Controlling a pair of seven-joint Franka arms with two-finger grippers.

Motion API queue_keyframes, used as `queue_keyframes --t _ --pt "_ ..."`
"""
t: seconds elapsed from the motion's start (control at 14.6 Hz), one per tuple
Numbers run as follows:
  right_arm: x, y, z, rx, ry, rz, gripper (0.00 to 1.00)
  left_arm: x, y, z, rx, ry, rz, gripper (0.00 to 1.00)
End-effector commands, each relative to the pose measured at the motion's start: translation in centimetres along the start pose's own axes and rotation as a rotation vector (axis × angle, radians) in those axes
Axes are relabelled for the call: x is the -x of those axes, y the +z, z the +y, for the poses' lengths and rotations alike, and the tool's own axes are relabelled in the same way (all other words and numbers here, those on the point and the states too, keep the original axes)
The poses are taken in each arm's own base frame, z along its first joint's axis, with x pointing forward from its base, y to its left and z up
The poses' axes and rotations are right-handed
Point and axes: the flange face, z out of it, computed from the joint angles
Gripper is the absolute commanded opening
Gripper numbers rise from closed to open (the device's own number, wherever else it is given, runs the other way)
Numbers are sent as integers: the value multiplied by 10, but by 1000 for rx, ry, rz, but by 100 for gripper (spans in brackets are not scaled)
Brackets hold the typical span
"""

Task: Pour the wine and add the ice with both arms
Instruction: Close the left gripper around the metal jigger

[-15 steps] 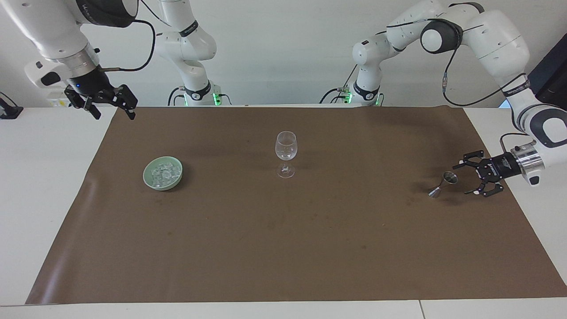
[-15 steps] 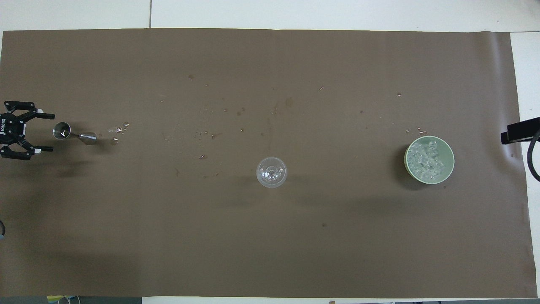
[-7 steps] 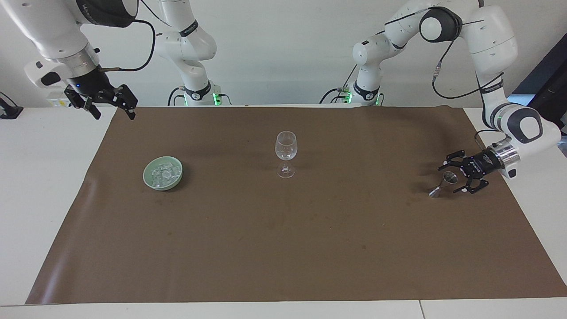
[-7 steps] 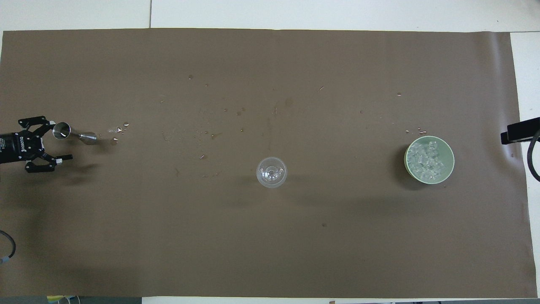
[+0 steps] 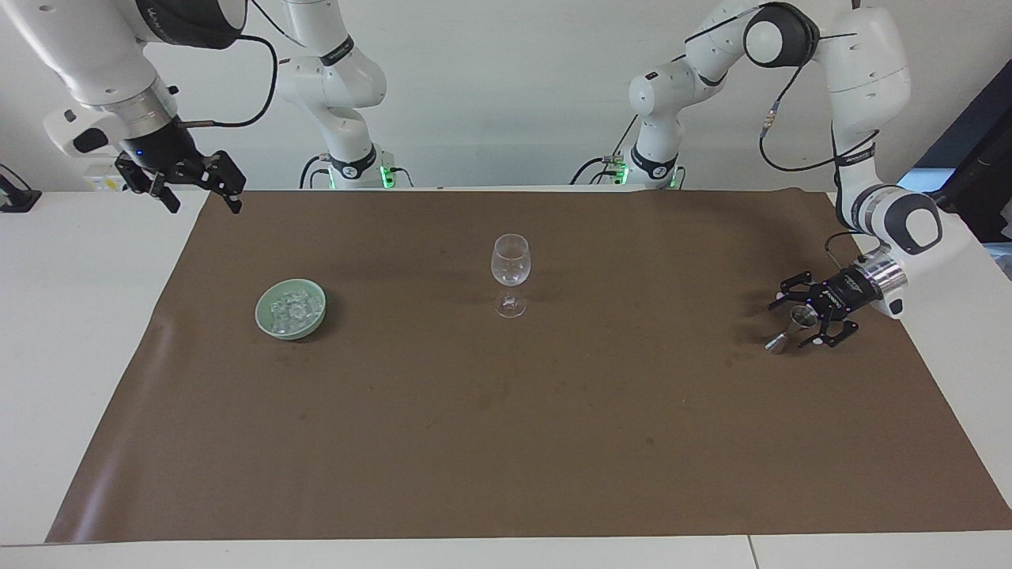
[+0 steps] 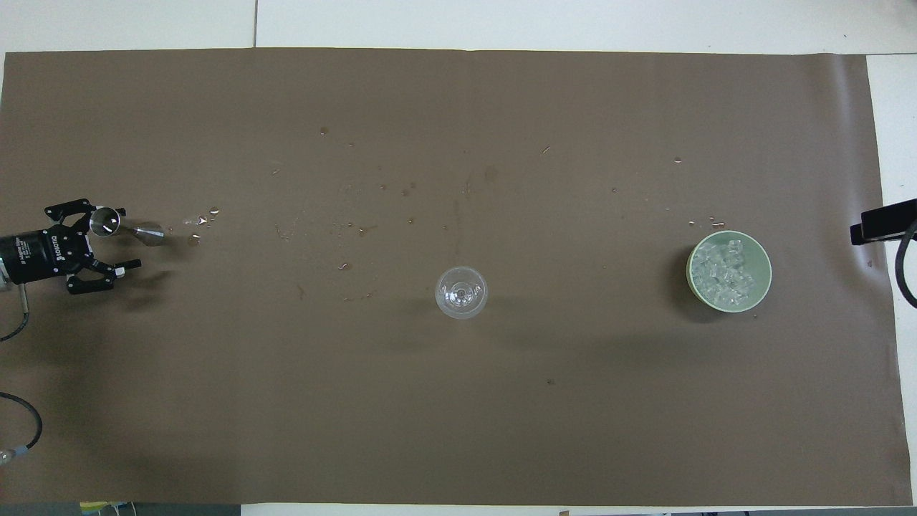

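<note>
A small metal jigger (image 5: 800,320) stands on the brown mat (image 5: 506,442) at the left arm's end. My left gripper (image 5: 793,321) is low at the jigger, open, with a finger on each side of its upper cup; whether they touch it I cannot tell. The overhead view shows the jigger (image 6: 107,221) close to one finger of the left gripper (image 6: 126,239). The ice (image 5: 289,305) is piled in a green bowl (image 5: 262,318) toward the right arm's end. A clear stemmed glass (image 5: 510,271) stands mid-mat. My right gripper (image 5: 202,197) waits open, raised over the table's right side.
In the overhead view the glass (image 6: 461,292) is mid-mat and the ice (image 6: 723,266) fills the bowl (image 6: 766,281). Small droplets (image 6: 201,221) lie on the mat (image 6: 458,430) beside the jigger. White table borders the mat.
My left gripper has swung in toward the jigger and now has a finger on each side of its cup. The right arm, glass and bowl have not moved.
</note>
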Motion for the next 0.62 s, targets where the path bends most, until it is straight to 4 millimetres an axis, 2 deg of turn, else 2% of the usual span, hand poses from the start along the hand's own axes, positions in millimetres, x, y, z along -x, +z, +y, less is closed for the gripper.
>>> queue_keyframes --t 0.0,0.41,0.48,0.55 --pt "4 -1 0 -15 -9 -2 100 4 5 -10 44 -8 -4 100" --pt "4 -1 -1 -15 -11 -3 100 7 6 -8 60 -13 -22 100" --pt "4 -1 0 -15 -9 -2 100 9 5 -8 59 -7 -24 93" --pt "4 -1 0 -15 -9 -2 100 10 6 -8 58 -7 -29 76"
